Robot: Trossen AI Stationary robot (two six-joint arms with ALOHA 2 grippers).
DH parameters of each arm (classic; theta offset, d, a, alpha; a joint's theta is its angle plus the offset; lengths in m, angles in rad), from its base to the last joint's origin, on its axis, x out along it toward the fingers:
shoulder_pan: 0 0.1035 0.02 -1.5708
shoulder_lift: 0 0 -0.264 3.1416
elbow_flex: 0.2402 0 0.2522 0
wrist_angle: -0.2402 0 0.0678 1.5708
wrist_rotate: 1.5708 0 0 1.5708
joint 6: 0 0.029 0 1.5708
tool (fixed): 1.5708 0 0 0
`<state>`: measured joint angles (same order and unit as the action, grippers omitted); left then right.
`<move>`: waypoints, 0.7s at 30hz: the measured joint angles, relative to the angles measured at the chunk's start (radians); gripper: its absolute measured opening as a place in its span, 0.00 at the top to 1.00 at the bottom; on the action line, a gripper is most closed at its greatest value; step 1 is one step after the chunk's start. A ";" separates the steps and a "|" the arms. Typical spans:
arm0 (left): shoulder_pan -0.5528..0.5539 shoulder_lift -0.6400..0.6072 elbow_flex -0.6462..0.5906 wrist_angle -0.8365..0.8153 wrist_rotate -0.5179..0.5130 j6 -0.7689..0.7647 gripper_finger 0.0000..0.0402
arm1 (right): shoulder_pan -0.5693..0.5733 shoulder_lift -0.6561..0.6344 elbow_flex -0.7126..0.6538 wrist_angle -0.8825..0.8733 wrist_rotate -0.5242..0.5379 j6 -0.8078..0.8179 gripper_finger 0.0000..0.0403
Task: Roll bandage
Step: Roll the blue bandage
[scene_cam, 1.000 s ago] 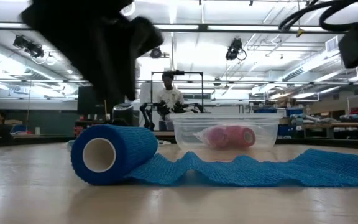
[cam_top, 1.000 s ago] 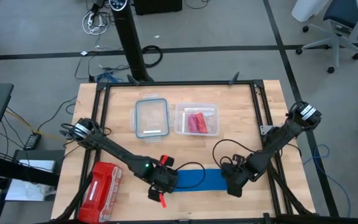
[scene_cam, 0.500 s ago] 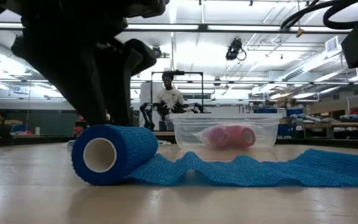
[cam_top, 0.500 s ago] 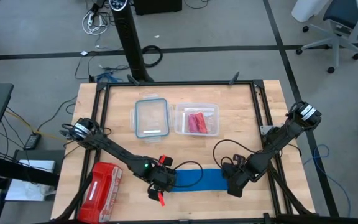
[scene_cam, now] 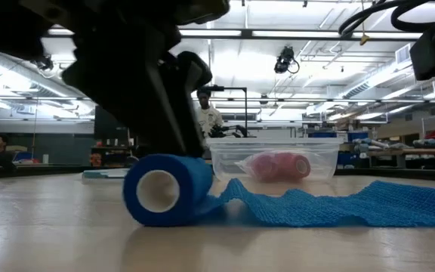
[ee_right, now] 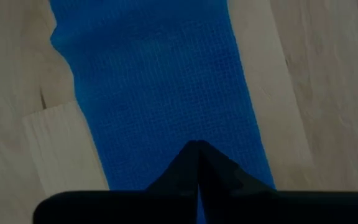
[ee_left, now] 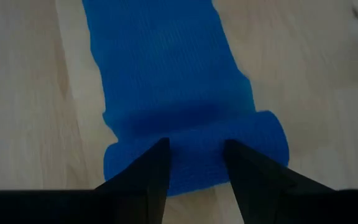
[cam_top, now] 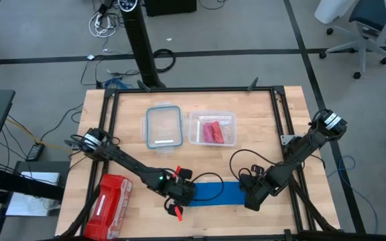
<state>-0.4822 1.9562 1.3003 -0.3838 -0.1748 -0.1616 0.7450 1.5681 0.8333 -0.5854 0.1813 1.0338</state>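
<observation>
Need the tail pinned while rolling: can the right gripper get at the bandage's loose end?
Probably yes: the right gripper, shut, already sits over the bandage strip's end, nothing between them; left gripper works the roll.

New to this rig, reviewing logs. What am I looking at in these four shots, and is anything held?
Two dark robot arms work at a wooden table. One camera looks straight down, one sits at table height, and one rides on each wrist.

The long bright blue stretchy fabric bandage lies near the front edge, partly rolled. The left pincer stands open with its tips on the rolled end; the pictures do not show a firm grip. The right pincer is shut, with its tip on the flat strip at the other end.

Also on the table: a clear plastic tub with red-pink fabric rolls, its clear lid beside it, and a red zip pouch.
</observation>
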 joint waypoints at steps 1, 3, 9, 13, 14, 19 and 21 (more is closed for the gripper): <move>0.002 0.003 -0.001 0.013 -0.007 0.000 0.60 | 0.000 0.000 0.000 0.000 0.006 0.005 0.98; 0.005 0.006 0.003 0.035 -0.019 0.000 0.60 | 0.000 0.000 0.000 0.000 0.014 0.010 0.98; 0.025 0.010 0.024 0.042 -0.056 0.044 0.60 | 0.000 0.000 0.000 -0.004 0.039 0.011 0.99; 0.050 0.010 0.024 0.056 -0.067 0.046 0.60 | 0.000 0.000 0.000 -0.008 0.039 0.021 0.99; 0.054 0.010 0.029 0.052 -0.055 0.034 0.60 | 0.000 0.000 0.000 -0.008 0.039 0.026 0.98; 0.064 0.010 0.136 -0.102 0.021 -0.057 0.60 | 0.000 0.000 0.000 -0.015 0.038 0.048 0.98; 0.064 0.010 0.179 -0.181 0.056 -0.106 0.60 | 0.000 0.000 0.000 -0.015 0.037 0.055 0.99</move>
<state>-0.4183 1.9663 1.4797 -0.5646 -0.1187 -0.2678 0.7448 1.5681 0.8337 -0.6006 0.2180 1.0889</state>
